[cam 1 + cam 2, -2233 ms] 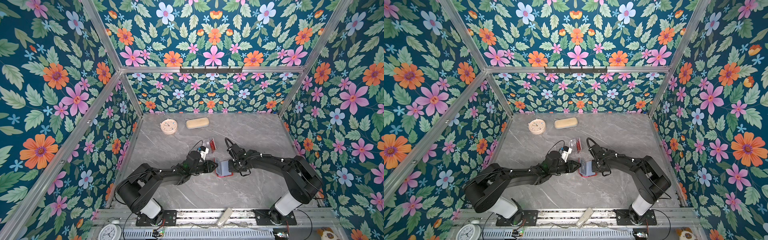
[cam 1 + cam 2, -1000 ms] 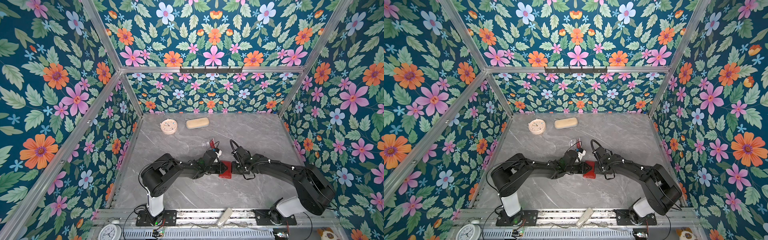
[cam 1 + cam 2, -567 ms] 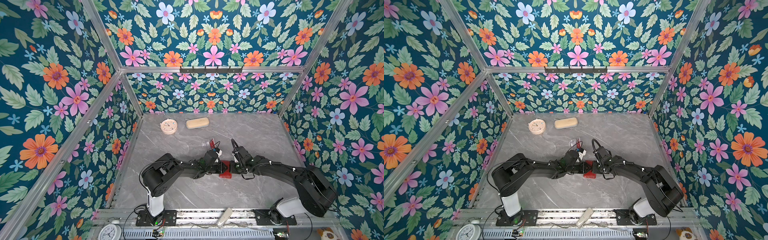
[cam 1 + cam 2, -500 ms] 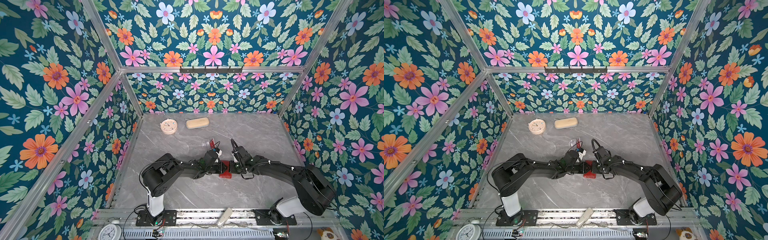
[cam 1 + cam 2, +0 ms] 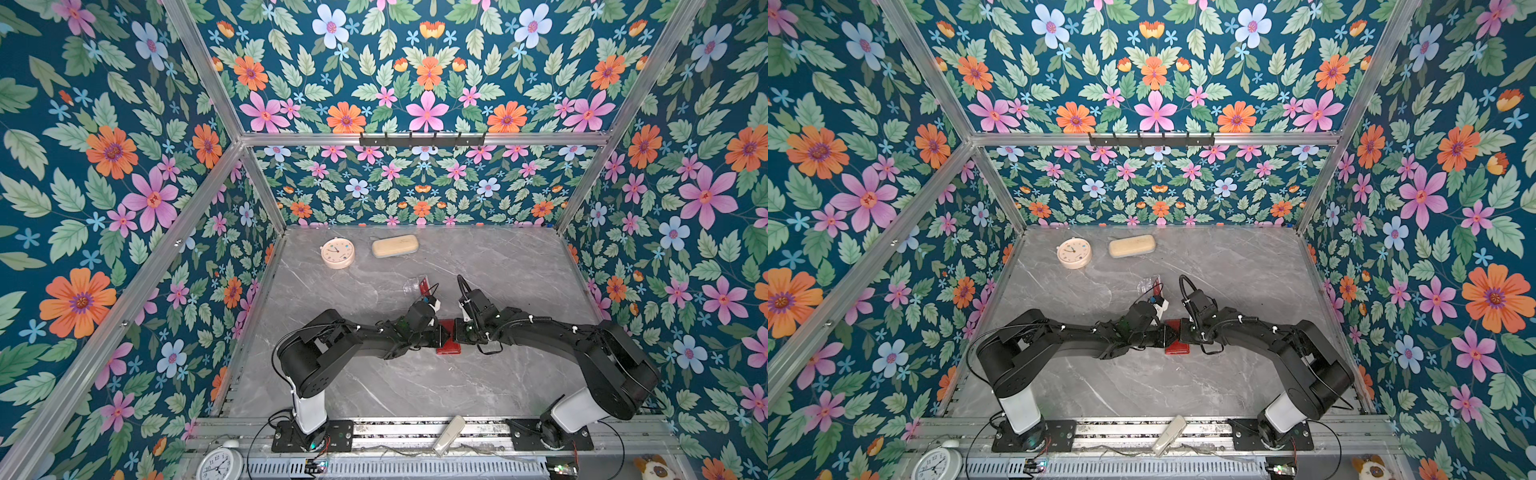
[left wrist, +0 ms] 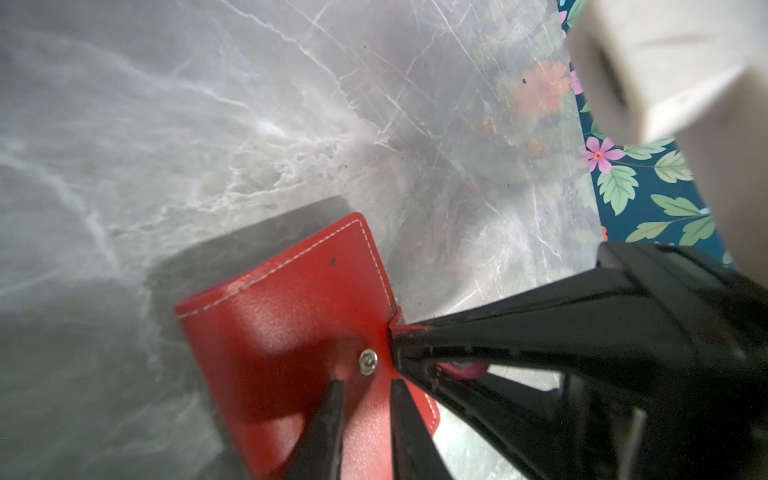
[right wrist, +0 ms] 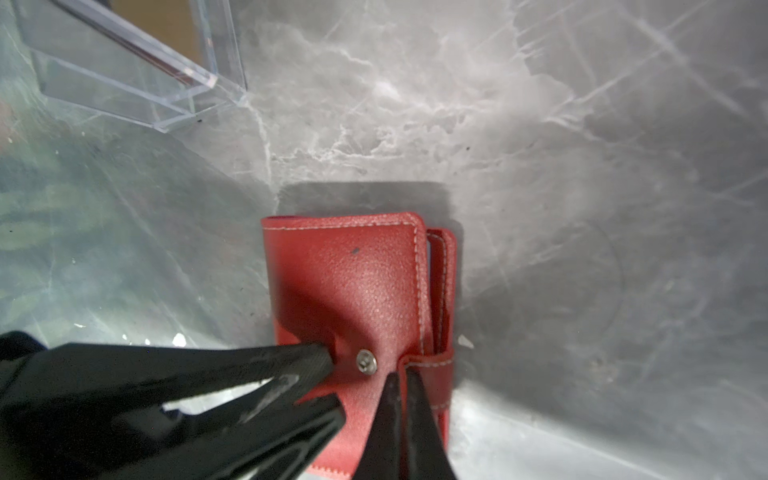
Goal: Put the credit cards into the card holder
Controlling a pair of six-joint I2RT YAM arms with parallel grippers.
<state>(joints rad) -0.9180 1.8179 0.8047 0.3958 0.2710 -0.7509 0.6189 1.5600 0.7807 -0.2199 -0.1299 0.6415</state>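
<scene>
The grey marble-patterned surface (image 5: 374,386) fills the floor of the flower-papered booth. Two black robot arms reach in from the near edge and meet at its middle.

At the far left lie a round cream clock (image 5: 337,252) and, just to its right, a beige oblong case (image 5: 395,246), both well apart from the arms.

The red leather card holder with pale stitching (image 7: 353,282) lies flat at the centre, directly under both claw tips. It shows in both top views (image 5: 449,345) (image 5: 1177,344).

The left claw (image 7: 330,384) comes at it from the left with its jaws a narrow gap apart. One tip presses the cover beside the metal snap stud (image 7: 367,360), and the other is also over the cover, near the stud. Red leather shows between the jaws in the left wrist view (image 6: 368,388). Whether they actually pinch the cover cannot be told.

The right claw (image 7: 401,380) comes from the right, closed tight on the holder's unfastened strap tab (image 7: 430,361), just beside the stud.

A small clear acrylic stand (image 7: 137,83) sits just beyond the claws, toward the far side. One red credit card (image 5: 424,286) stands upright in it, apart from both claws and from the holder.
</scene>
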